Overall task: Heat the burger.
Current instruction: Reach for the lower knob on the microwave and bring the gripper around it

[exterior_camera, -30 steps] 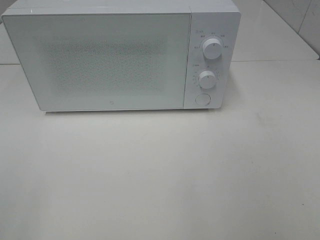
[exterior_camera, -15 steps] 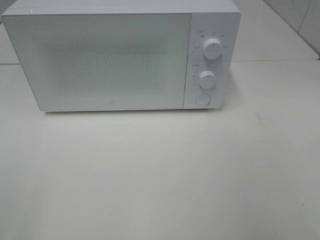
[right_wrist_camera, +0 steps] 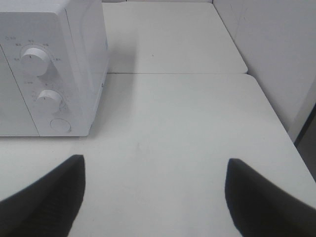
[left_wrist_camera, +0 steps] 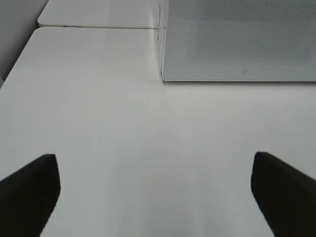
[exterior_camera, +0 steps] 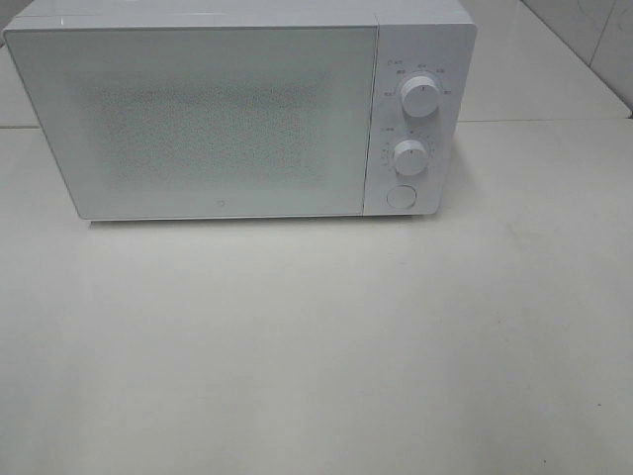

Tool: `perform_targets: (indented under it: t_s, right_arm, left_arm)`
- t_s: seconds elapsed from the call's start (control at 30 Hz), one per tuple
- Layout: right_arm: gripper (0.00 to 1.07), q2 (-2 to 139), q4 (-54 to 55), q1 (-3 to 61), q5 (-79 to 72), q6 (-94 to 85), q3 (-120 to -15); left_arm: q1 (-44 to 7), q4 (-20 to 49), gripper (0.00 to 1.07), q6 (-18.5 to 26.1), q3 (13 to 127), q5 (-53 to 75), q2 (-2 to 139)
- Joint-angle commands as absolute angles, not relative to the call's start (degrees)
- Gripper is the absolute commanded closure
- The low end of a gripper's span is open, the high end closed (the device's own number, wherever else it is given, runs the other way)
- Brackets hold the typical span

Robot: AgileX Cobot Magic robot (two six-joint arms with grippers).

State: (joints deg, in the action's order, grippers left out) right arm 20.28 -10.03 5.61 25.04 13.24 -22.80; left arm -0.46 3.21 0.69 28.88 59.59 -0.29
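Our left hand (left_wrist_camera: 153, 165) hung over the tabletop (left_wrist_camera: 98, 113), fingers wide apart, nothing between them. Just ahead of it stood the microwave (left_wrist_camera: 237, 39), door shut. Our right hand (right_wrist_camera: 155, 168) was spread wide too, and empty, with the microwave's two knobs (right_wrist_camera: 33, 55) and round button (right_wrist_camera: 60, 125) ahead of it. We could not see the burger, so we could not tell its place.

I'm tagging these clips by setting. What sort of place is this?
Probably a lab bench staged as a kitchen counter: a closed white microwave with two dials stands on plain white tables pushed together, walled by pale panels.
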Motion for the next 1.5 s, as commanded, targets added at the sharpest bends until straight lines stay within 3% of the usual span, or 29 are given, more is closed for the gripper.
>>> perform_targets:
  t_s: [0.03, 0.9, 1.2, 1.5]
  right_arm:
    - [0.31, 22.1, -10.2, 5.3, 18.6, 13.3, -21.3]
    - [0.31, 62.2, -8.4, 5.3, -34.3, 10.0, -17.6]
    - [0.31, 73.9, 5.6, 5.8, -47.7, -4.5, -17.6]
    - [0.31, 81.5, 29.3, 21.5, -59.1, -15.2, -17.6]
  left_arm:
    - [-0.3, 3.7, 0.09, 0.6, 28.6, 59.3, -1.7]
    - [-0.3, 3.7, 0.09, 0.6, 28.6, 59.3, -1.7]
    - [-0.3, 3.7, 0.09, 0.6, 28.6, 59.3, -1.7]
    - [-0.3, 3.7, 0.09, 0.6, 28.6, 59.3, -1.7]
